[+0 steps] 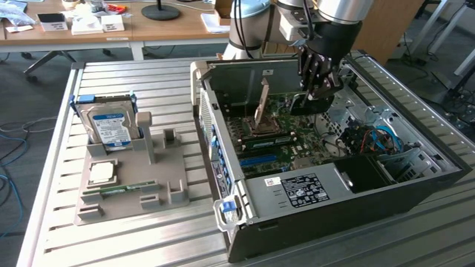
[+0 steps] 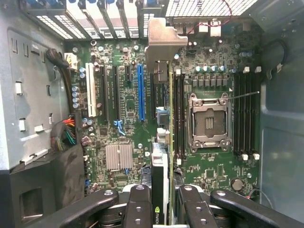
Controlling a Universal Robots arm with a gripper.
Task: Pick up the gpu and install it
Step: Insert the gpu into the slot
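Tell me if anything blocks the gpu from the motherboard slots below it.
Nothing visible does. The hand holds the gpu edge-on over the motherboard, and the blue slot beside it stands empty. What lies directly under the card is hidden.

The arm (image 1: 341, 8) is silver-grey, its wrist black — black jointed jaws dotted with small screws.

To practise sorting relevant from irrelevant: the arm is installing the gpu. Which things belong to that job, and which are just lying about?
Job: gripper, gpu held in it, motherboard, open computer case.
Lying about: hard drive, memory stick, processor chip, grey holder tray.
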